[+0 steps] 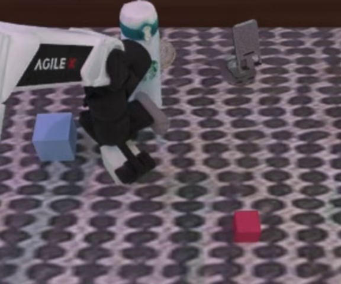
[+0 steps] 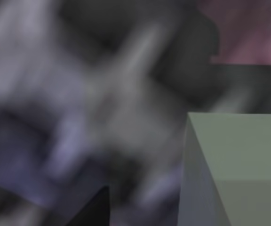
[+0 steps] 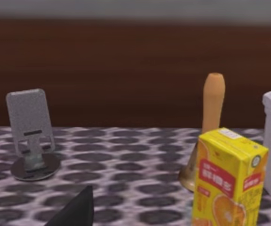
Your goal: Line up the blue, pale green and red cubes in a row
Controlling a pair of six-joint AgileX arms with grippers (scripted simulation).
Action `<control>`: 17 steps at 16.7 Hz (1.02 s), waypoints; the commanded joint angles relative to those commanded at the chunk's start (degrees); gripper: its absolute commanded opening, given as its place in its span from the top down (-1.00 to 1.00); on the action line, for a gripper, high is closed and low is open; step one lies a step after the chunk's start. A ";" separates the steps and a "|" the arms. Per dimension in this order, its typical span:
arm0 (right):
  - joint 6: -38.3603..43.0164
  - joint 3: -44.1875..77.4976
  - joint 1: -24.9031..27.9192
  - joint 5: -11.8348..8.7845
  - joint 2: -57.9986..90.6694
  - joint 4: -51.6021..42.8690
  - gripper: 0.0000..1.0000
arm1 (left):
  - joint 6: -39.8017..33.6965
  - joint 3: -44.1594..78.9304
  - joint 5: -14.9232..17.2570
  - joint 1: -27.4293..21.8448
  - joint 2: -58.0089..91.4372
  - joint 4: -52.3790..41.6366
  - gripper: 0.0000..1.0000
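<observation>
Your left gripper (image 1: 136, 166) hangs low at left-centre of the desk (image 1: 289, 154), right of the blue cube (image 1: 54, 136). Its wrist view shows the pale green cube (image 2: 234, 169) close; I cannot tell whether it grips. The red cube (image 1: 246, 225) waits nearer, right.

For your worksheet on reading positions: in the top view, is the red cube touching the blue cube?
No. The red cube sits alone right of centre, far from the blue cube at the table's left.

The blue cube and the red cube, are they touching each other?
Apart. The top view shows the blue cube at the table's left and the red cube nearer the front right, with patterned cloth between them.
</observation>
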 joint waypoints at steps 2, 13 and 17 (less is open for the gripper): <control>0.00 0.00 0.00 0.00 0.00 0.00 -1.00 | 0.00 0.00 0.00 0.00 0.00 0.00 0.06; 0.00 0.00 0.00 0.00 0.00 0.00 -1.00 | 0.00 0.00 0.00 0.00 0.00 0.00 1.00; 0.00 0.00 0.00 0.00 0.00 0.00 -1.00 | -0.31 0.21 0.50 0.02 -1.29 -0.66 1.00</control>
